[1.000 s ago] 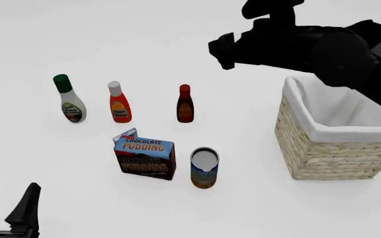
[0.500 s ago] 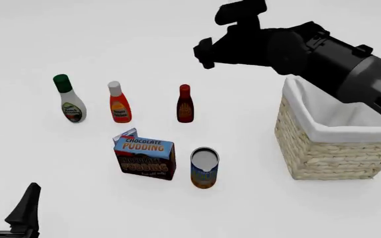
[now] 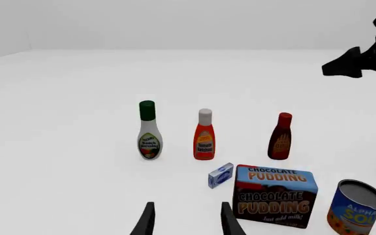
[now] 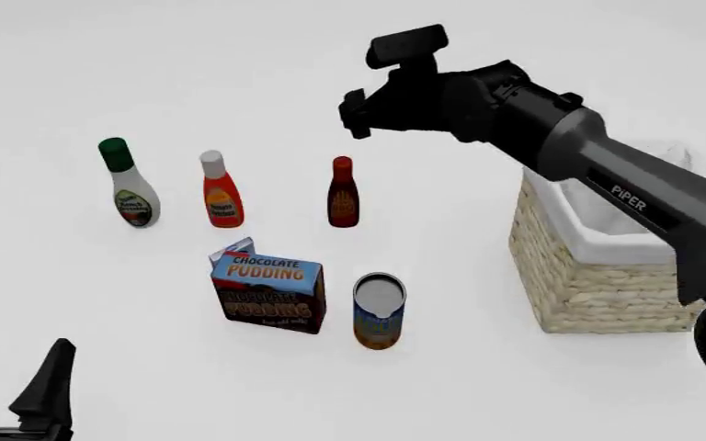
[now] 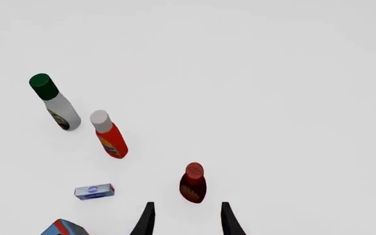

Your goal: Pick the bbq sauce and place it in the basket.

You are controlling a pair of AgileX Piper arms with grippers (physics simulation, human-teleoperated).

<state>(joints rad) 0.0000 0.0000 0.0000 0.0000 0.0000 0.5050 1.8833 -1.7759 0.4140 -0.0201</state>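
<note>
The bbq sauce [image 4: 342,193], a dark maroon bottle with a red cap, stands upright in the middle of the table. It also shows in the left wrist view [image 3: 280,137] and in the right wrist view [image 5: 193,183]. The basket [image 4: 586,285], wicker with a white lining, stands at the right. My right gripper [image 4: 356,108] hangs in the air above and behind the bottle. It is open and empty, and its fingers [image 5: 147,218] frame the bottle from above. My left gripper [image 4: 16,378] is open and empty at the near left edge.
A white bottle with a green cap [image 4: 126,188] and an orange-red bottle with a white cap [image 4: 221,193] stand left of the bbq sauce. A chocolate pudding box [image 4: 269,292], a small blue box [image 4: 233,250] and a can [image 4: 379,310] stand nearer.
My right arm has swung left, from above the basket to above the bbq sauce. The left gripper and all the objects have not moved.
</note>
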